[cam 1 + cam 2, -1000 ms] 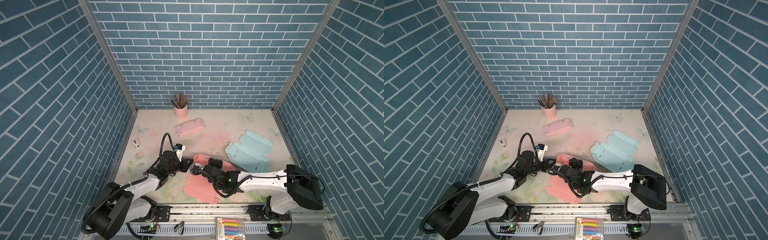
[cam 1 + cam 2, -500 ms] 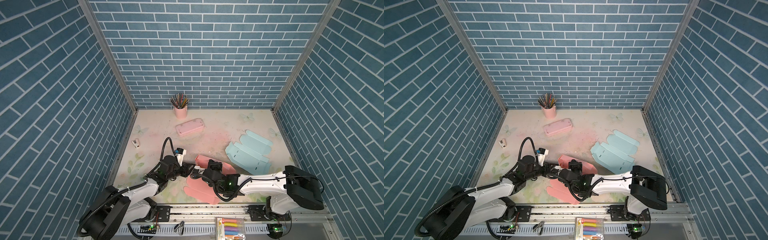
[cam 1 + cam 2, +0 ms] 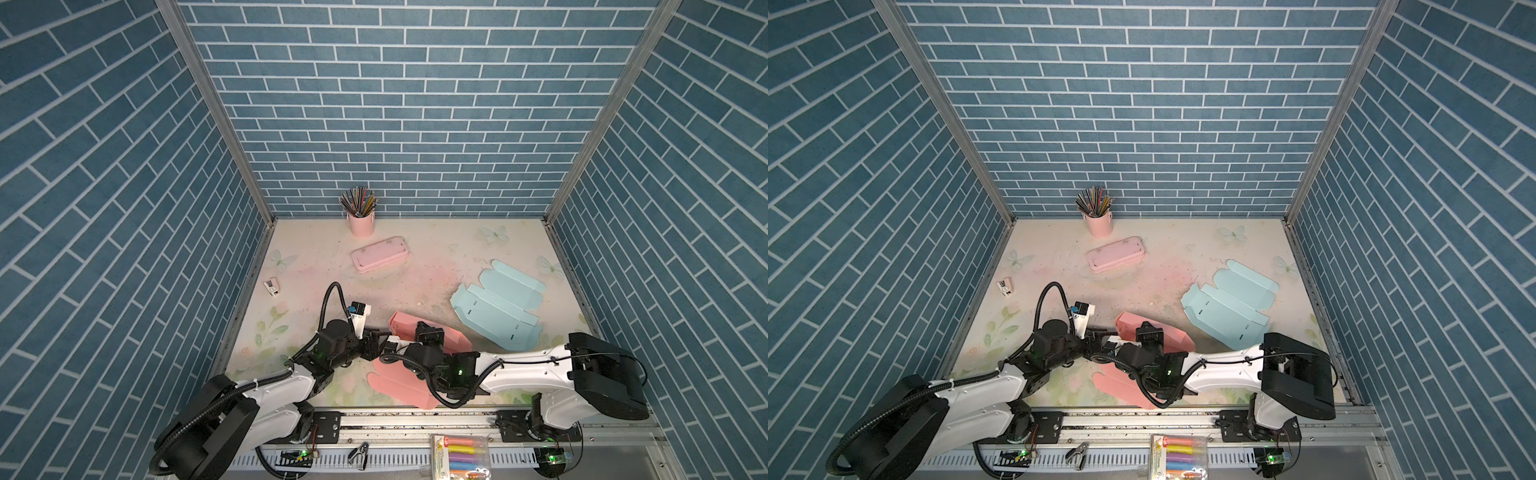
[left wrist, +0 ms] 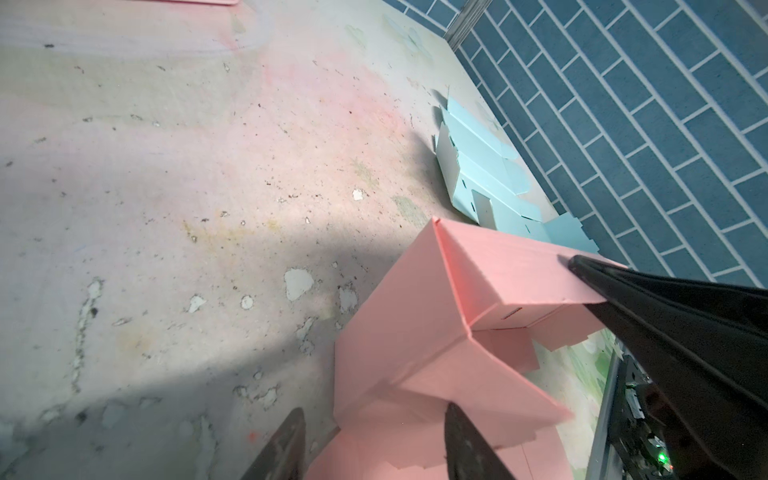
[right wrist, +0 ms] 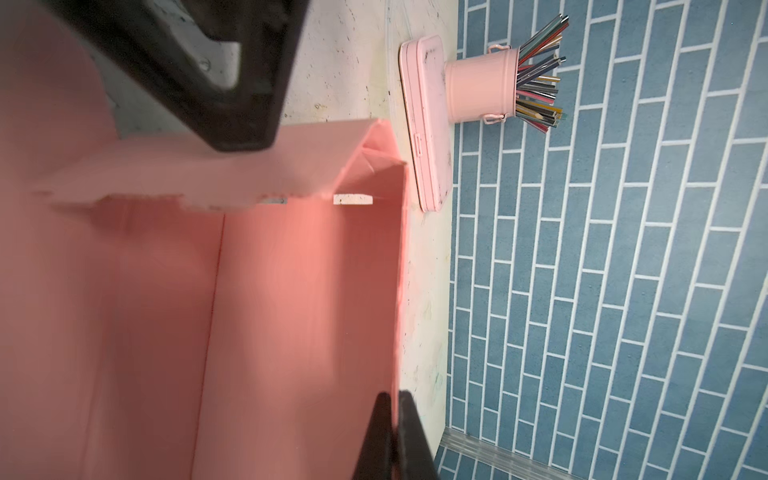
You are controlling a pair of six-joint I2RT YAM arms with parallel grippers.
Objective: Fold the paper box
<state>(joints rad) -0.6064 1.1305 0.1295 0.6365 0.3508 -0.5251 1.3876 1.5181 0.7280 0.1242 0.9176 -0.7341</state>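
Pink paper box sat on the table near the front edge, about mid-width, between the two arms. It was only partly erected. One long wall stood upright, with a corner folded at its far end, and the rest of the sheet lay flat toward the front rail in both top views. Right gripper: jaws were pressed together on the top edge of an upright box wall, with the paper pinched between them. In the right wrist view the wall ran straight into the closed fingers. The left wrist view showed a black finger of that same gripper resting on the wall's upper edge. Left gripper: jaws stood apart with a clear gap and nothing clamped. One fingertip was just beside the low end of the box and the other was over bare table. In a top view it sat just left of the box, close to the right arm's wrist. An unfolded light-blue box blank lay flat to the right and further back, apart from the pink box. A pink pencil case lay further back, and behind it, at the rear wall, stood a pink cup of pencils.
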